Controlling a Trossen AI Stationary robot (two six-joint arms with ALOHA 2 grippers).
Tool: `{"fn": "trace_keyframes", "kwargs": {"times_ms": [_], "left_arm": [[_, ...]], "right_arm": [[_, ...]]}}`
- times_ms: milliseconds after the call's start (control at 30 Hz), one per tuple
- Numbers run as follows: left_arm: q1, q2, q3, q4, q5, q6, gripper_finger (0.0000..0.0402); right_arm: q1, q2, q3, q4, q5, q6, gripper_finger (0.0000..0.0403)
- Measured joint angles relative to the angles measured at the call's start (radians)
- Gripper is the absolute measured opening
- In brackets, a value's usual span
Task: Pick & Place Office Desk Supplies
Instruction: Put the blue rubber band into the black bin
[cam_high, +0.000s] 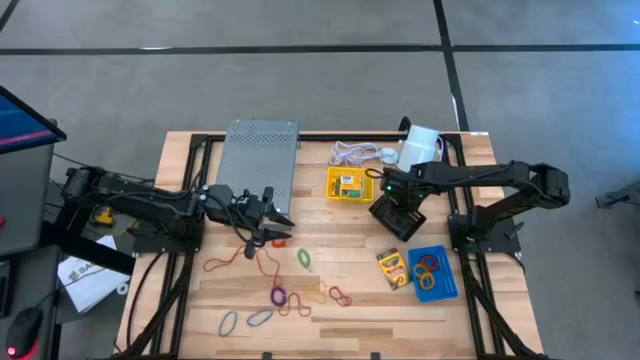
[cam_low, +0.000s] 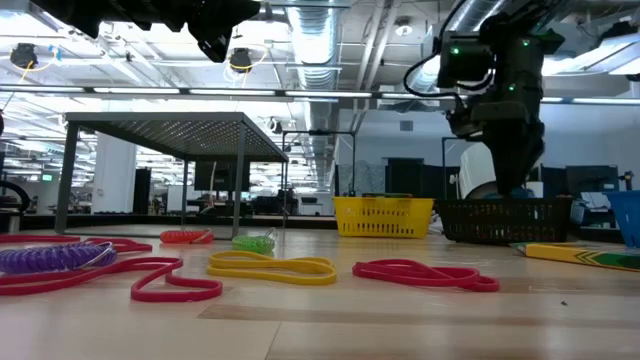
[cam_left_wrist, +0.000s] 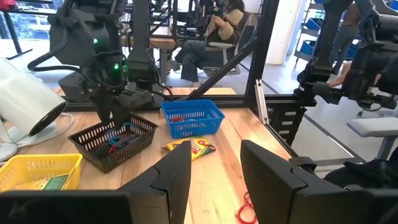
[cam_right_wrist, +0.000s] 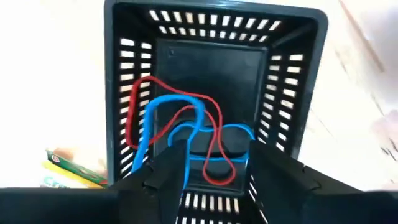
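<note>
two rubber bands, red (cam_right_wrist: 208, 134) and blue (cam_right_wrist: 186, 140), lie in the black mesh tray (cam_right_wrist: 292, 93) on the desk (cam_high: 350, 310); right pincer (cam_right_wrist: 214, 171) parted just above them, holding nothing. left pincer (cam_high: 275, 228) open over scattered bands.

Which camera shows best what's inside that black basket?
The right wrist view: it looks straight into the black basket, showing red and blue rubber bands. The left wrist view glimpses them; the high and low views hide the contents.
</note>
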Motion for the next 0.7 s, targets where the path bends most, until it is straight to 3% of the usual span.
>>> {"fn": "trace_keyframes", "kwargs": {"times_ms": [100, 267, 367, 567, 700], "left_arm": [[0.0, 0.0, 0.0, 0.0, 0.0, 0.0, 0.0135], [0.0, 0.0, 0.0, 0.0, 0.0, 0.0, 0.0135], [0.0, 0.0, 0.0, -0.001, 0.0, 0.0, 0.0135], [0.0, 0.0, 0.0, -0.004, 0.001, 0.0, 0.0135], [0.0, 0.0, 0.0, -0.004, 0.003, 0.0, 0.0135]], "right_arm": [[0.0, 0.001, 0.0, 0.007, -0.049, -0.005, 0.0155], [0.006, 0.006, 0.0, -0.039, -0.008, 0.014, 0.0128], [0.022, 0.006, 0.0, 0.034, -0.082, -0.011, 0.0119], [0.016, 0.024, -0.001, -0.053, 0.027, 0.024, 0.0116], [0.036, 0.013, -0.001, 0.034, -0.079, -0.007, 0.0119]]}}
